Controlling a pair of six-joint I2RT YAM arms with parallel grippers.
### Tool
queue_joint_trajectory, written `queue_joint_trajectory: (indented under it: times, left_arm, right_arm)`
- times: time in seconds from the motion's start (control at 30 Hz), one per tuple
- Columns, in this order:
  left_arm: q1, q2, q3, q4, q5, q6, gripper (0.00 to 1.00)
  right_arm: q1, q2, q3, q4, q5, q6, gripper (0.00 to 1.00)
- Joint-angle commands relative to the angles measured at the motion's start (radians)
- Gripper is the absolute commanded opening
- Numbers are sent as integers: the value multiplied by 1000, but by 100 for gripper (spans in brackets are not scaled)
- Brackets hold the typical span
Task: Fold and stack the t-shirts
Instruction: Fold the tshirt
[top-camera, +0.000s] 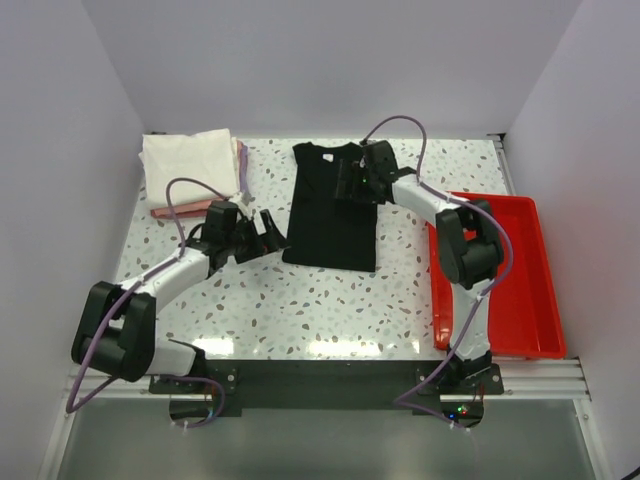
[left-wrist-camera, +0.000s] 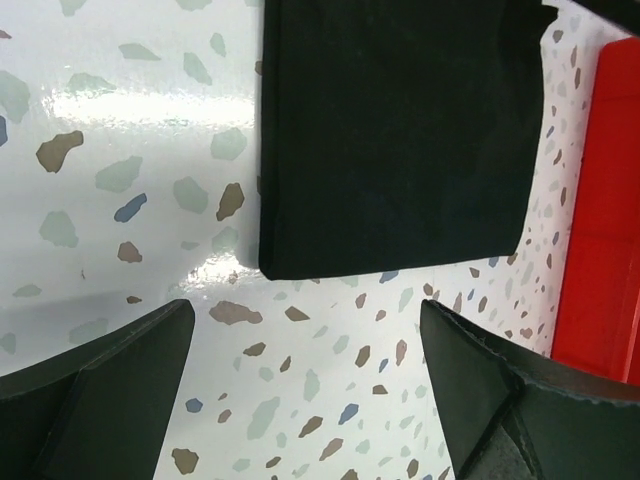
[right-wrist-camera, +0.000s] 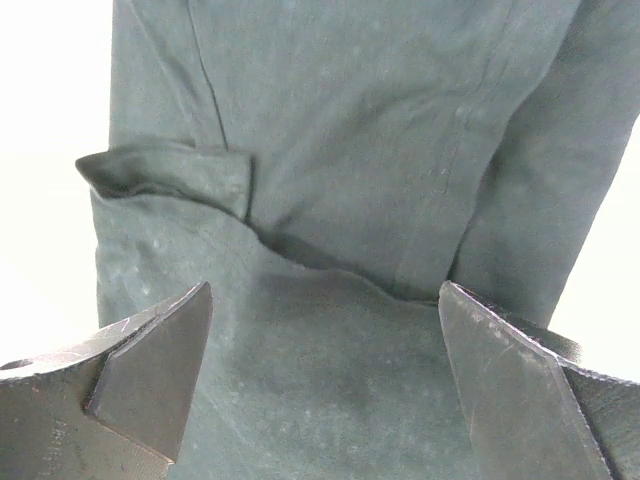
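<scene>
Left gripper (top-camera: 270, 230) stands wide with nothing between its fingers, over bare table (top-camera: 300, 300) just left of the black t-shirt (top-camera: 330, 225). The right gripper (top-camera: 352, 180) is equally wide and holds nothing, poised above the shirt's far part; whether its tips touch the cloth cannot be told. Only the top view takes in the whole layout. The black shirt is folded into a long narrow rectangle running near to far at the table's middle. A stack of folded shirts sits in the far left corner, with the white t-shirt (top-camera: 190, 165) on top, the pink t-shirt (top-camera: 180, 210) showing beneath its near edge and a sliver of the lavender t-shirt (top-camera: 243, 165) at its right side. The red tray (top-camera: 500, 290), of glossy plastic with a raised rim, lies along the right. The left wrist view adds the shirt's squared corner with straight, layered edges, lying on a shiny speckled terrazzo-like surface with glare. The right wrist view alone shows the cloth up close: matte, faintly dusty fabric, a stitched seam, a small flap turned up at the left edge, and a wavy fold line crossing between the fingers.
</scene>
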Motion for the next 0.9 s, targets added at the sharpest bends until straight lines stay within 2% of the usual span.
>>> queue_joint_trajectory:
  times: [0.0,0.2,0.23,0.3,0.33,0.4,0.53,0.67,0.7,0.8,0.87]
  left_arm:
    - [-1,33,15,53,-3,33,100]
    - [-27,97,6,99,27,27,98]
    - [-32,108,3,103,24,25,93]
    - [-39,142,3,120,24,20,88]
    - [-41,156,5,129,24,16,79]
    - [-41,197,17,142,20,13,70]
    - [-41,240,32,188,29,-4,58]
    - [-42,281,43,209,29,-12,48]
    - [-45,291,46,212,35,-10,42]
    - [-65,315,35,249,106,-19,33]
    - [-85,315,23,238,83,-26,29]
  right_arm:
    - [0,-59,36,-29,73,8,99]
    - [0,-308,-137,-54,81,41,99]
    - [0,-348,-200,-52,78,44,99]
    - [-2,-443,-267,-48,50,58,99]
    - [-2,-470,-336,-43,38,63,99]
    - [0,-545,-402,-34,4,98,99]
    - [1,-629,-551,15,-83,118,99]
    - [18,-657,-596,-14,-100,97,99]
    - [24,-657,-600,-26,-94,90,99]
    - [29,-662,-624,-51,-79,87,99]
    - [30,-666,-639,-51,-74,90,99]
